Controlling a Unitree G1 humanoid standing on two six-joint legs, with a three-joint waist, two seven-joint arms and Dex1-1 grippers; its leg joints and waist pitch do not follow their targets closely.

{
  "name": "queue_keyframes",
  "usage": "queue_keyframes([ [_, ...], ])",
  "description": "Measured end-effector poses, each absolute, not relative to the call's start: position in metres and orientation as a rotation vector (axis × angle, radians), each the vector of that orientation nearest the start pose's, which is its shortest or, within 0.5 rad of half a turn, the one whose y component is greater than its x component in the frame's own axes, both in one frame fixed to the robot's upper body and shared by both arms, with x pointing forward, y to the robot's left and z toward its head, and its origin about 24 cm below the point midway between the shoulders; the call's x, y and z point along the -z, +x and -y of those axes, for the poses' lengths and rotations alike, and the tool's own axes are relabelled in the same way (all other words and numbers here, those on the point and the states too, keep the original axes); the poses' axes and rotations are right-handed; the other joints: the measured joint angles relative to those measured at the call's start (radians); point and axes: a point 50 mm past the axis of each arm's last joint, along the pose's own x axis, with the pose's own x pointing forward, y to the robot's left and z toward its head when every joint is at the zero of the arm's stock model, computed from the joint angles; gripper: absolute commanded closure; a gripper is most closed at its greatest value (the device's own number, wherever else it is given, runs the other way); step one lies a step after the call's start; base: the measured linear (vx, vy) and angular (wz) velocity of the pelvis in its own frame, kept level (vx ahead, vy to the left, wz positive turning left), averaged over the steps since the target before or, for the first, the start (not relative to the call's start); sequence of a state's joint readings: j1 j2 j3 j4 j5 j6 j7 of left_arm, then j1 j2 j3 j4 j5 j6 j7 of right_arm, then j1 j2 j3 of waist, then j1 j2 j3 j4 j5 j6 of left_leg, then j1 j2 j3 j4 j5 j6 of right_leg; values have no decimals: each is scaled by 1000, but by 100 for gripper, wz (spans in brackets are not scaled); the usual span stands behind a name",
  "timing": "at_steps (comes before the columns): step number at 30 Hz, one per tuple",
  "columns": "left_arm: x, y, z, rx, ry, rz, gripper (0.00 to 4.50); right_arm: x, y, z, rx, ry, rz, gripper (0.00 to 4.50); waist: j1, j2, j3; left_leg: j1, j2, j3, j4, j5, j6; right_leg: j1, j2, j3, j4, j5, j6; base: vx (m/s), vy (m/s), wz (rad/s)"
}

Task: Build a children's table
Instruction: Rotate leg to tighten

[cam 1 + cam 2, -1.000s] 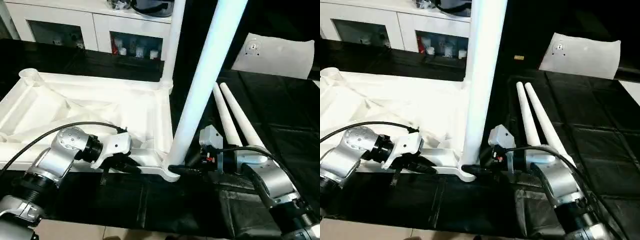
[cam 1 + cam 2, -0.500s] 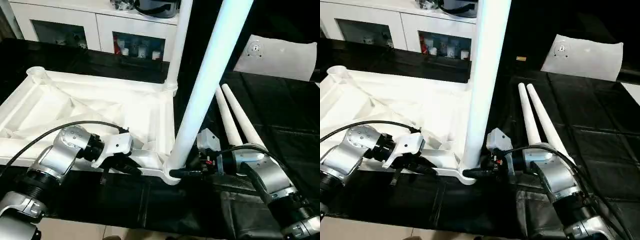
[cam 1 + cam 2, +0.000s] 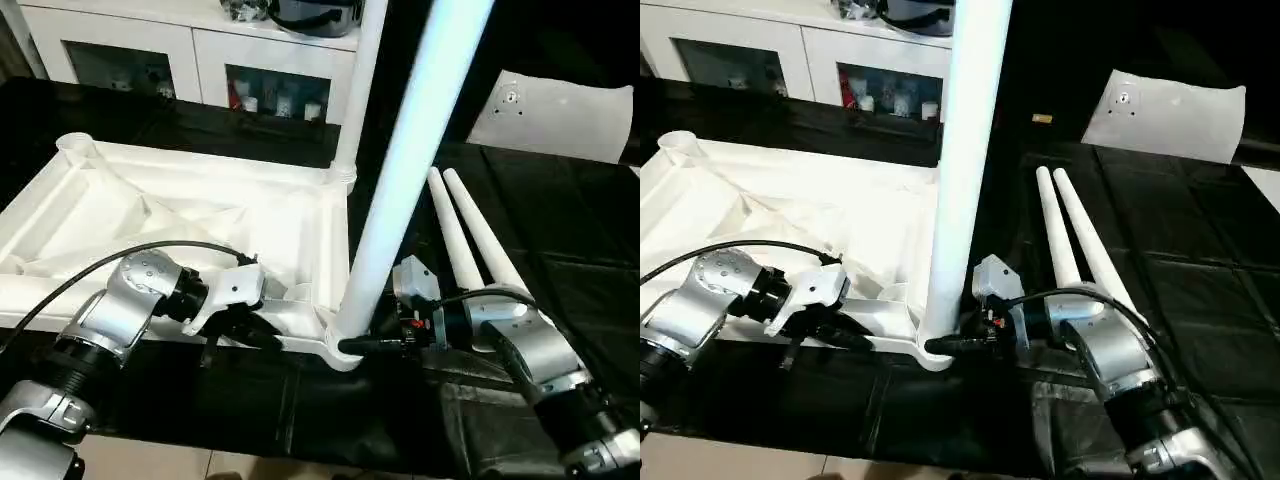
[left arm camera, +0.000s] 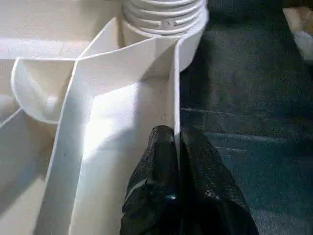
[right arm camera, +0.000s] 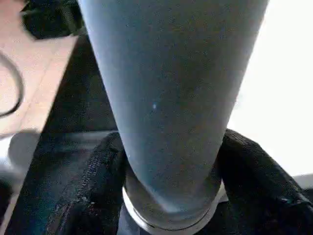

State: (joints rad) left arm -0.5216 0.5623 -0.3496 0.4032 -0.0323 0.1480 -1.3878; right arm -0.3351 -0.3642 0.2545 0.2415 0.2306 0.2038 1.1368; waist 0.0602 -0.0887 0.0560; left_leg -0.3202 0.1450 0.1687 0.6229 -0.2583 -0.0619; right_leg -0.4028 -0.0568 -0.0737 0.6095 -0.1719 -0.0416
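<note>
The children's table top (image 3: 200, 165) lies upside down on the black cover, ribbed underside up. One white leg (image 3: 358, 90) stands in its far right corner socket. A second leg (image 3: 400, 190) stands in the near right socket. My right gripper (image 3: 350, 345) is shut on this leg's base, its black fingers (image 5: 93, 196) hugging both sides of the leg (image 5: 171, 98). My left gripper (image 3: 262, 338) is shut on the top's near rim (image 4: 173, 88), just left of that socket (image 4: 164, 14). Two loose legs (image 3: 455, 235) lie side by side on the cover to the right.
A white cabinet with glass doors (image 3: 180, 60) stands behind the work. A flat white panel with a small round fitting (image 3: 560, 110) lies at the back right. The cover's near edge (image 3: 150, 455) borders the light floor.
My right gripper's fingers have closed in around the base of the near leg. The left gripper keeps its hold on the rim. The camera has shifted slightly.
</note>
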Motion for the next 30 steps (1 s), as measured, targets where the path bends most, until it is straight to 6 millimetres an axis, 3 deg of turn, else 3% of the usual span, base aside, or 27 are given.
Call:
queue_keyframes([
  [3,-60,299,-163,1353,439,-570,450,-44,279,117,-1167,-53,-290,202,-11,-1,-1,5,0,0,0,2,-1,4,0,0,-1,-2,4,0,0,0],
  [5,-59,303,-157,1255,408,-569,450,-40,287,111,-1007,-2,-283,202,-31,0,-1,5,0,0,0,4,-2,4,0,-1,-4,-2,4,0,0,0],
  [8,-56,306,-147,1171,377,-569,450,-38,295,106,-870,28,-284,202,-48,5,-2,3,2,0,-1,5,-1,5,0,-6,-14,-2,4,0,0,0],
  [13,-53,313,-129,981,358,-547,450,-40,317,83,-597,56,-297,203,-76,10,-2,1,2,0,-1,6,0,7,-3,-12,-23,-2,4,0,0,0],
  [17,-52,315,-118,921,339,-540,450,-41,325,80,-509,68,-303,203,-80,18,-6,-3,2,0,-1,7,3,6,-3,-12,-25,-2,3,0,0,0],
  [20,-54,315,-117,919,342,-534,450,-42,324,81,-502,94,-290,134,-78,18,-6,-5,2,0,-1,7,3,4,-3,-12,-25,4,-1,0,0,0],
  [25,-57,313,-117,932,359,-521,450,-43,320,82,-512,116,-254,100,-71,18,-6,-8,3,0,-6,7,3,0,-2,-14,-24,14,-2,0,0,0],
  [30,-59,308,-127,1018,419,-489,450,-43,304,99,-664,78,-197,54,-63,20,-4,-9,8,0,-13,8,2,-2,-1,-21,-24,13,-2,0,0,0],
])
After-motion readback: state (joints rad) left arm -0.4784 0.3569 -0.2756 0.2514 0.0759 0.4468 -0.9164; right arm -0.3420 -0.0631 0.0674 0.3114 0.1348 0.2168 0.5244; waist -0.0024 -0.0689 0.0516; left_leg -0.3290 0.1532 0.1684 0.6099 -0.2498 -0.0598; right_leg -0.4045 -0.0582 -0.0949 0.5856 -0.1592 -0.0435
